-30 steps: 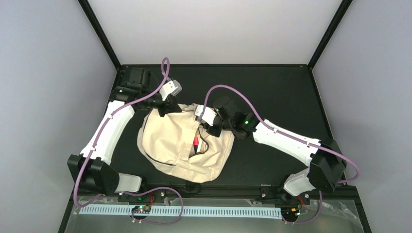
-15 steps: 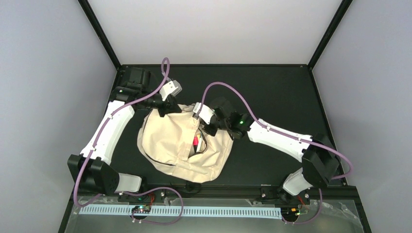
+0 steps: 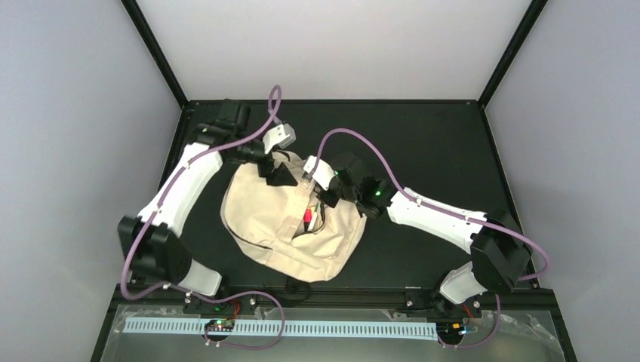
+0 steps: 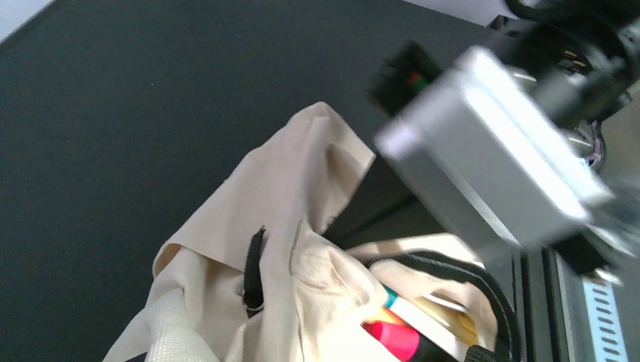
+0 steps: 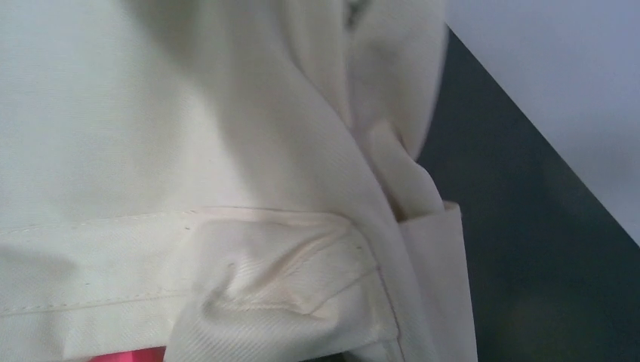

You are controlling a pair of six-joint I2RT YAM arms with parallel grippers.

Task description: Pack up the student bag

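**Q:** Cream-beige fabric is covering the near centre of the black table (image 3: 438,143). What is it?

**A:** That is the student bag (image 3: 264,226). It is lying flat just beyond the two arm bases, with its rounded end pointing toward the near edge. A dark-edged opening is gaping in its right half.

**Q:** Is anything showing inside the opening?

**A:** A pink-red item (image 3: 307,217) is peeking out. The left wrist view is catching the same pink colour beside some pale flat pieces, but these are too cropped to name.

**Q:** Which hand is working nearest the opening?

**A:** The right gripper (image 3: 317,199) is pressing in at the far end of the opening with its fingers closed. Bag fabric (image 5: 189,151) is filling its wrist view, and nothing there is showing whether cloth or a zip pull is pinched.

**Q:** And the other hand?

**A:** Slightly farther back, the left gripper (image 3: 278,175) is sitting at the bag's far edge. From above it is reading only as a dark wedge, perhaps with spread fingers. Its own camera is showing the fingertips far apart, so the gripper is wide open.

**Q:** What else is that camera showing?

**A:** It is looking over a raised fold of the bag (image 4: 302,196) toward the right wrist's silver camera housing (image 4: 490,173), which is hanging close above the opening.
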